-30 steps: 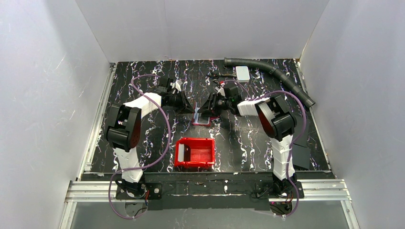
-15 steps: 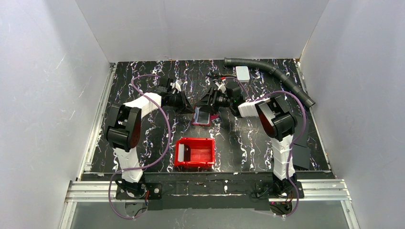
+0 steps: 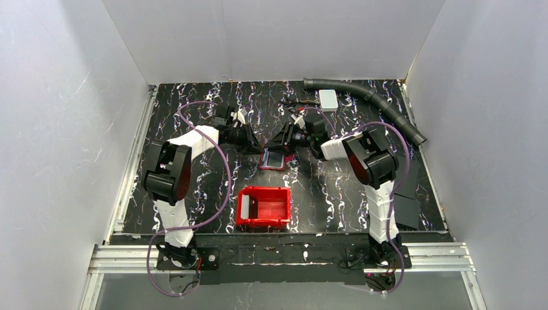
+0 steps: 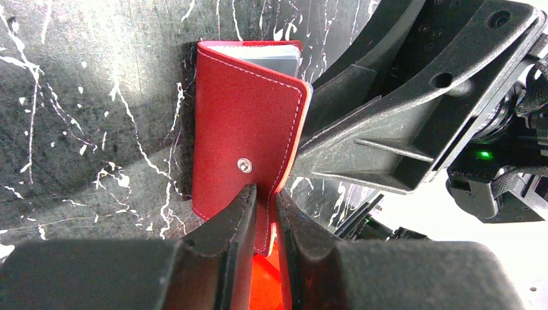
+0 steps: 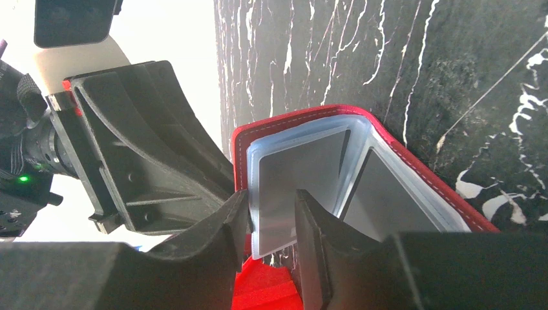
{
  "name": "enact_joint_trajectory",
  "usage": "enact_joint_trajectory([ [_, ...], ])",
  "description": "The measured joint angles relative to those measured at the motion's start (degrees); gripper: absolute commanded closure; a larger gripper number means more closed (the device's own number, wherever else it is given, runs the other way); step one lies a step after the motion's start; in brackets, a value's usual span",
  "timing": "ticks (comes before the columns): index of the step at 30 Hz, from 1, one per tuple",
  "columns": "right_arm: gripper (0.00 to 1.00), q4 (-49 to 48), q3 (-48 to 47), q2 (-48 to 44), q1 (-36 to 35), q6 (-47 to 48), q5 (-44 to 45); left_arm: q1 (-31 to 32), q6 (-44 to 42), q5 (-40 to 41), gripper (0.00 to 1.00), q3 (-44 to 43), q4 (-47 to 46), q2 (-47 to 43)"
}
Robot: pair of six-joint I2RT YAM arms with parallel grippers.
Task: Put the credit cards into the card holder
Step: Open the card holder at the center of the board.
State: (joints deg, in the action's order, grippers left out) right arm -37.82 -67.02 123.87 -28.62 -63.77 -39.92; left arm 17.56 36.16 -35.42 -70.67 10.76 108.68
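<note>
As seen from above, the card holder point(image 3: 273, 159) lies half-open on the table point(image 3: 194, 103) between the arms. At the left wrist, the left gripper point(image 4: 265, 196) pinches its red cover. At the right wrist, the right gripper point(image 5: 271, 210) straddles an inner sleeve point(image 5: 291, 161), though I cannot tell whether it grips.

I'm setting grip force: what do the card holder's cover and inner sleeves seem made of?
Card holder cover: probably leather or faux leather, matte red with a fine grain and pale stitching along the edge; its snap looks like shiny metal. Inner sleeves: soft translucent plastic, glossy, with rounded, welded-looking rims.
</note>
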Motion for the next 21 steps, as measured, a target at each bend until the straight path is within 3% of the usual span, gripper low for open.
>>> enact_joint_trajectory([
  [13,0.74,-2.54,0.50,0.00,0.00,-1.22,-0.87,0.20,-0.68,0.46,0.59,0.00,1.29,0.00],
  [21,0.74,-4.17,1.25,0.00,0.00,-2.14,-1.01,0.20,-1.53,1.29,0.51,0.61,2.03,-0.02],
])
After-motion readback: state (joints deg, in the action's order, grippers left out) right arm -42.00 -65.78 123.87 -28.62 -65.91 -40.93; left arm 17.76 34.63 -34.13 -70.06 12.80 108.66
